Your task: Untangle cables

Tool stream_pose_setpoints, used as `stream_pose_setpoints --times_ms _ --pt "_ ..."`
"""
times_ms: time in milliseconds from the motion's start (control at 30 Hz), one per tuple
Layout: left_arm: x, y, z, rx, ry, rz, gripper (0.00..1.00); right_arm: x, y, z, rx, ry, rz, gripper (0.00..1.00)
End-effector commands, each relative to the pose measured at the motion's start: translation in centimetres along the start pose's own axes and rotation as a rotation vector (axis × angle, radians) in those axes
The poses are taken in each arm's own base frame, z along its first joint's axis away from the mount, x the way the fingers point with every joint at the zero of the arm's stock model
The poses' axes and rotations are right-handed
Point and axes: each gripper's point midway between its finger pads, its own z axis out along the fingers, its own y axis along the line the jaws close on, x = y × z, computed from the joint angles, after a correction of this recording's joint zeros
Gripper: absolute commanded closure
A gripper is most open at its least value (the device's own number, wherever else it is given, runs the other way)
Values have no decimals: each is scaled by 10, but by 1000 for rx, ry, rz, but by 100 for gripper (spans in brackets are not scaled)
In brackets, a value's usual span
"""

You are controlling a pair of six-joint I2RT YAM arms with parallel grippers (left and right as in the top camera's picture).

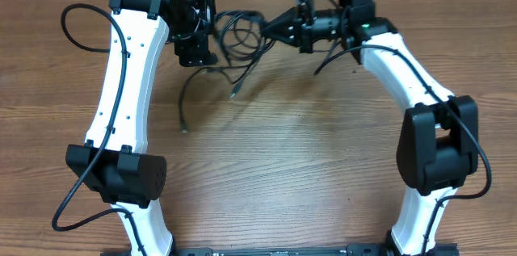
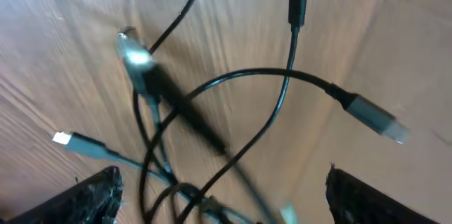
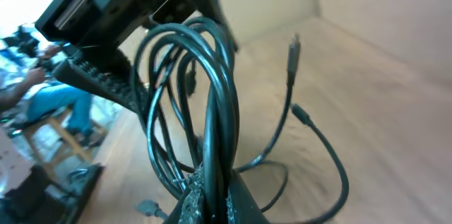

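Observation:
The cables (image 1: pixel 236 34) are thin black cords in loose loops lifted off the table's far middle, with plug ends trailing down (image 1: pixel 235 92). My right gripper (image 1: pixel 271 30) is shut on a bundle of these cords; in the right wrist view the strands (image 3: pixel 219 111) run straight up out of the pinched fingertips (image 3: pixel 200 196). My left gripper (image 1: pixel 196 50) hangs just left of the loops, jaws wide apart. In the left wrist view the cords (image 2: pixel 233 121) and plug ends (image 2: pixel 374 118) hang between and beyond the open fingers (image 2: pixel 88 196).
The left arm's dark wrist housing (image 3: pixel 120 5) sits close behind the loops in the right wrist view. A single cord end (image 1: pixel 182 129) lies further toward the table's middle. Thick black wires run along both white arms (image 1: pixel 121 86).

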Motion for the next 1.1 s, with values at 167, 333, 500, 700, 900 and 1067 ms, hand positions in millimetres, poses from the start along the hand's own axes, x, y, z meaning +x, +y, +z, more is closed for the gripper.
stream_pose_setpoints --times_ms 167,333,500,700,900,1067 --pt "59 -23 -31 74 400 -14 0 -62 4 -59 25 -111 -326 96" --pt "78 -36 -44 96 536 -57 0 -79 28 -54 -66 -139 -561 96" --pt "95 -45 -56 119 643 -46 0 -83 34 -48 -78 -146 -618 96" --pt "104 -42 -63 105 701 -29 7 -86 29 -48 -46 -150 -615 96" --pt "104 -41 -63 100 705 -19 28 -90 19 -48 20 -159 -606 96" --pt "102 -42 -62 106 693 -22 87 -90 19 -48 20 -159 -605 96"
